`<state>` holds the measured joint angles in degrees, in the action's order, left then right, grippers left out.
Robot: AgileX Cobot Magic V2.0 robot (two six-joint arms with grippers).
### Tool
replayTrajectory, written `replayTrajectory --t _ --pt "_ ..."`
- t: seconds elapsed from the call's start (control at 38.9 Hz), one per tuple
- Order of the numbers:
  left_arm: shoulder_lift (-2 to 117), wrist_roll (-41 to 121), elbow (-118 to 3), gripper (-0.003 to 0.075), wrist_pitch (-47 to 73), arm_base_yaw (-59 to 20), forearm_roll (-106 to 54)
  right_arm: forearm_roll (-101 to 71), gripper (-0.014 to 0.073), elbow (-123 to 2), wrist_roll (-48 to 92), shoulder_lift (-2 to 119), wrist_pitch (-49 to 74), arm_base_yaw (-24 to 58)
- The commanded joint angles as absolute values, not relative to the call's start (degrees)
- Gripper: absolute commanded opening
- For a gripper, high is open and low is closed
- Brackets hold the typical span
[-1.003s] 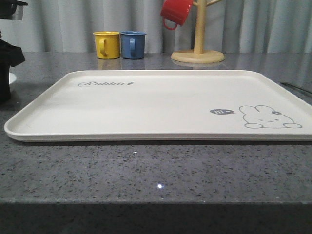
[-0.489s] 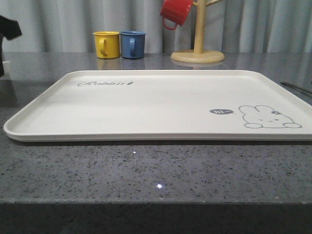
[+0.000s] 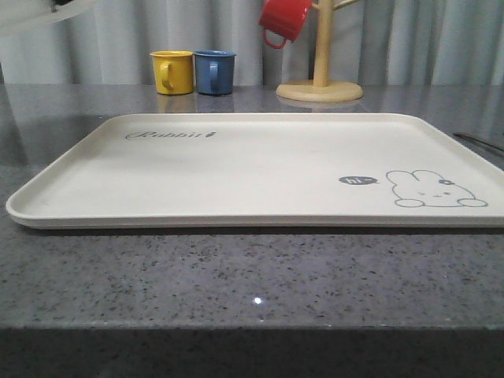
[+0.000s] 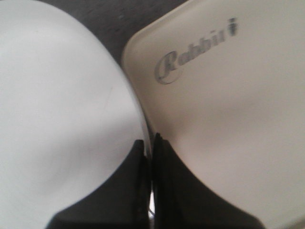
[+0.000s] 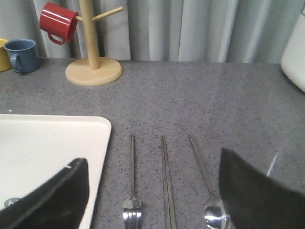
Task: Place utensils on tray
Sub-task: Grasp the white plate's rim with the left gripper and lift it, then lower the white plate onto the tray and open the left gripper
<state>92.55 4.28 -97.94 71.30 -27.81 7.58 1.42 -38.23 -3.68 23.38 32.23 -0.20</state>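
The cream tray (image 3: 252, 169) lies flat in the middle of the counter. My left gripper (image 4: 150, 143) is shut on the rim of the white plate (image 4: 57, 109). It holds the plate in the air beside the tray's "Rabbit" corner (image 4: 228, 119), and the plate's edge (image 3: 39, 16) shows at the top left of the front view. On the counter just right of the tray (image 5: 47, 148) lie the fork (image 5: 132, 191), the chopsticks (image 5: 165, 181) and the spoon (image 5: 205, 181), side by side. My right gripper (image 5: 152, 160) hangs open above them, touching none.
A yellow mug (image 3: 172, 72) and a blue mug (image 3: 214, 72) stand behind the tray. A wooden mug tree (image 3: 320, 79) carries a red mug (image 3: 285, 20). A white container (image 5: 295, 52) stands at the far right. A curtain closes the back.
The left arm has risen from the counter at the left edge of the front view. The plate has left the counter and now hangs at the top left.
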Motion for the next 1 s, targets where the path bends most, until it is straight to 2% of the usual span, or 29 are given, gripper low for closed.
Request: replayTrajectory --t 0.0,0.13,0.31,0.85,0.98 --pt "91.4 2.3 -100.3 -0.0018 71.6 -35.2 8.1 1.7 0.0582 -40.1 -3.2 24.1 28.1 -0.4" --pt "94.2 2.3 -100.3 -0.0018 71.0 -42.0 8.0 1.7 0.0582 -40.1 -3.2 24.1 28.1 -0.4" --pt "98.5 1.3 -100.3 -0.0018 69.0 -47.3 7.7 1.7 0.0582 -40.1 -3.2 24.1 28.1 -0.4" --pt "105.8 1.3 -100.3 -0.0018 69.3 -48.1 2.6 1.7 0.0582 -40.1 -3.2 24.1 28.1 -0.4" --pt "106.1 1.3 -100.2 0.0006 69.8 -48.1 2.0 1.7 0.0582 -40.1 -3.2 24.1 28.1 -0.4"
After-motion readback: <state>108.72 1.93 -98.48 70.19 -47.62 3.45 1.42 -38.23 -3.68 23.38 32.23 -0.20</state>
